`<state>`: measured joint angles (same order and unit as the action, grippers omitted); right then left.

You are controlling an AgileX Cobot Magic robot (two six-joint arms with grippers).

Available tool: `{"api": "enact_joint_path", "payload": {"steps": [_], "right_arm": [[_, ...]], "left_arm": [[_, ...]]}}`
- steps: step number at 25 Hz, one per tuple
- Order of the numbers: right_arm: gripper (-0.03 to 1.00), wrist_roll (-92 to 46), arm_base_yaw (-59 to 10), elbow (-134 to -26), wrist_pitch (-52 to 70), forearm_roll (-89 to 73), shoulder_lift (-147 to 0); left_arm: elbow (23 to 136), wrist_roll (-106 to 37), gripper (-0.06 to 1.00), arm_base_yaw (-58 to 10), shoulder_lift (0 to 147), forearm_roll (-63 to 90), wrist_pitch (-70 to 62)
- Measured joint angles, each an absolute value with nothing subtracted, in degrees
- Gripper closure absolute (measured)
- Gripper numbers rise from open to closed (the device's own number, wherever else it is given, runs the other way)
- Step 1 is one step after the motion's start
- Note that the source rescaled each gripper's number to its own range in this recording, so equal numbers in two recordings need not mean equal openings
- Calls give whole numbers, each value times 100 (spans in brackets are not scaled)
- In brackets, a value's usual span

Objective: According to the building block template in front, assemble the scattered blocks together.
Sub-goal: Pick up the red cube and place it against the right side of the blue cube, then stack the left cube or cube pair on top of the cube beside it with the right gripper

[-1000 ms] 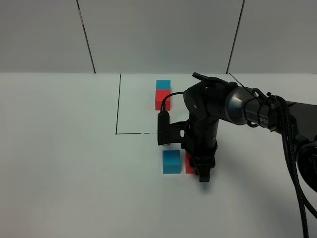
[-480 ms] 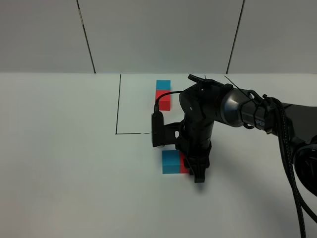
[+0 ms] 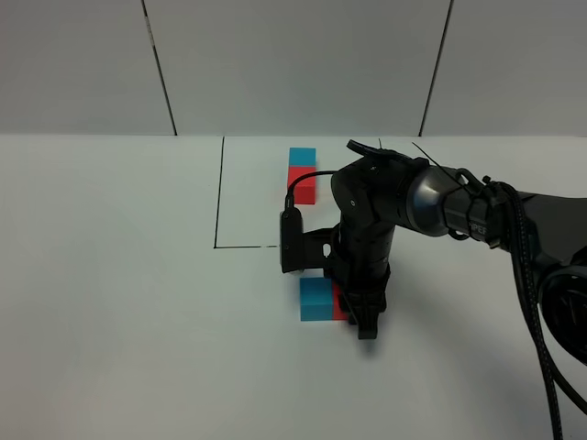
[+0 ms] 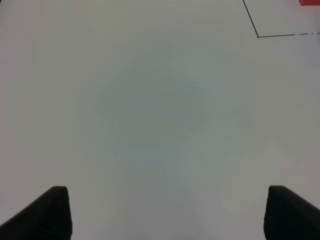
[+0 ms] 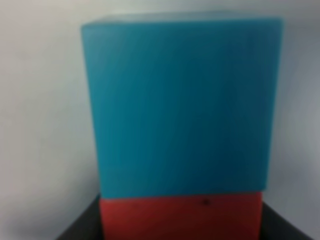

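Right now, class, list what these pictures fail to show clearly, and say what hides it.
Red cube: exterior high view, mostly behind the right gripper; right wrist view, cut off by the edge.
Left gripper: left wrist view shows only fingertips at the edge; absent from exterior high.
Template frame: exterior high, lower line disappears behind the right arm.

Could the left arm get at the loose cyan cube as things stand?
Probably yes. The cyan cube has bare table on its left; the right gripper holds the red cube on its other side. The left gripper is open.
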<state>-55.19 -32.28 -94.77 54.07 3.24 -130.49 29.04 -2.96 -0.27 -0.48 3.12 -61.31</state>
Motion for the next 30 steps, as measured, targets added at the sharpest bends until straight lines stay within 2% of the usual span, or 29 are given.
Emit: {"api": "enact_joint_path", "payload": {"steps": [11, 13, 16, 19, 20, 25, 30], "right_arm": [[95, -5264, -3104, -9460, 5425, 70, -12947], [85, -5177, -3056, -9460, 5432, 0, -12791], [48, -4959, -2985, -9460, 5473, 0, -12467], [5, -4626, -2932, -9460, 5552, 0, -12102], [-2, -4497, -2915, -9460, 5583, 0, -11945], [-3, -3799, -2648, -9460, 5704, -34, -10855], [-3, -2653, -1781, -9460, 5920, 0, -9421]], "left_arm": [[2904, -296, 30, -27, -48, 312, -6131], [2904, -296, 30, -27, -48, 312, -6131], [2904, -296, 30, -27, -48, 312, -6131], [2904, -296, 30, -27, -48, 312, -6131], [2904, -296, 30, -27, -48, 312, -6131], [2904, -296, 30, -27, -48, 312, -6131], [2904, -296, 30, -27, -48, 312, -6131]]}}
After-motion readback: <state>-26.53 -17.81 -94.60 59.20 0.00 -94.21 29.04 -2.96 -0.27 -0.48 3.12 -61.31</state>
